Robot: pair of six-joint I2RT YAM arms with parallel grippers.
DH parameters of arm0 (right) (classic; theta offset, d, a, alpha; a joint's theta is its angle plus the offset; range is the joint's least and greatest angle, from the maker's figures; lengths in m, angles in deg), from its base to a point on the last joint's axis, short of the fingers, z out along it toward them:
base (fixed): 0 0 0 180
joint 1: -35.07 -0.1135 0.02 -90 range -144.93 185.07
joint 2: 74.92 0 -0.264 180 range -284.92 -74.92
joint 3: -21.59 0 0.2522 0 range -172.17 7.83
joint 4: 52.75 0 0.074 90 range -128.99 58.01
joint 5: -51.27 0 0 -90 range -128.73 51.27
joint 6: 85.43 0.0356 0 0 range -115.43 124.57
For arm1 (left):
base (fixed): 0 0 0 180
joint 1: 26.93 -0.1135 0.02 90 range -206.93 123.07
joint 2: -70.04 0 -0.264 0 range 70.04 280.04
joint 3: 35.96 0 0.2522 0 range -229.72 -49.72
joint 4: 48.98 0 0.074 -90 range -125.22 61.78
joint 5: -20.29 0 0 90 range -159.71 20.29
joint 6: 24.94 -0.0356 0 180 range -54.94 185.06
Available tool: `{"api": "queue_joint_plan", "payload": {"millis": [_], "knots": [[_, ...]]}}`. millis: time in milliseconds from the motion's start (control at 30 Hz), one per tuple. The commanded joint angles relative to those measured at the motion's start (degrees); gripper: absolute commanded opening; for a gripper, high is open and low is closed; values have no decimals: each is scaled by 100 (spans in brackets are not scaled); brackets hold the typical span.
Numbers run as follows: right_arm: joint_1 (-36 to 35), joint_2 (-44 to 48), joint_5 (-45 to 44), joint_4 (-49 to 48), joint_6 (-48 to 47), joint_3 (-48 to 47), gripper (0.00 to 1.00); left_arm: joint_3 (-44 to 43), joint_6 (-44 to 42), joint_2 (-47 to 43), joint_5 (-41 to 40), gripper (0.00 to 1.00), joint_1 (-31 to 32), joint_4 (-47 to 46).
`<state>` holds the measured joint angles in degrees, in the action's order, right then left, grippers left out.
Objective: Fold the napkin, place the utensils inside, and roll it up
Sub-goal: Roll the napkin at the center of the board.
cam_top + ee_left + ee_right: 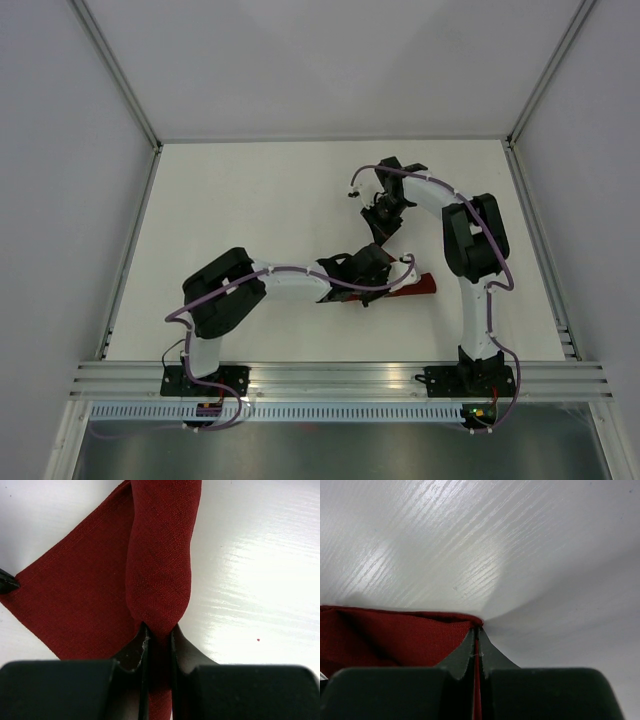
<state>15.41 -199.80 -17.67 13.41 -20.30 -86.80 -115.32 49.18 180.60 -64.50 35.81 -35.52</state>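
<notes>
The dark red napkin [423, 285] lies partly rolled at the table's middle right, mostly hidden under both arms. In the left wrist view its rolled part [160, 555] runs away from the fingers, with a flat triangular flap [75, 600] to the left. My left gripper [373, 279] [159, 632] is shut on the roll partway along. My right gripper [384, 222] [477, 629] is shut on a thin edge of the napkin [395, 635], close above the table. The utensils are out of sight.
White tabletop [250, 200] enclosed by white walls at the left, back and right. An aluminium rail [340, 375] runs along the near edge by the arm bases. A black tip [6, 582] shows at the left edge of the left wrist view.
</notes>
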Motion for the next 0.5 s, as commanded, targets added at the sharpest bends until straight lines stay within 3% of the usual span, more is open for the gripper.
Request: {"api": "queue_joint_plan", "payload": {"millis": [0,67,267,467], "knots": [[217,-221,-612,-907,-151,103,4,-110,155,377,1201,2,89,767],[270,-151,-524,-881,-150,138,9,-146,225,466,1420,2,2,899],[507,60,-33,-714,-150,112,45,-128,445,633,2000,2,-332,961],[735,323,249,-573,-133,59,57,-198,621,888,2475,2,-631,1084]]}}
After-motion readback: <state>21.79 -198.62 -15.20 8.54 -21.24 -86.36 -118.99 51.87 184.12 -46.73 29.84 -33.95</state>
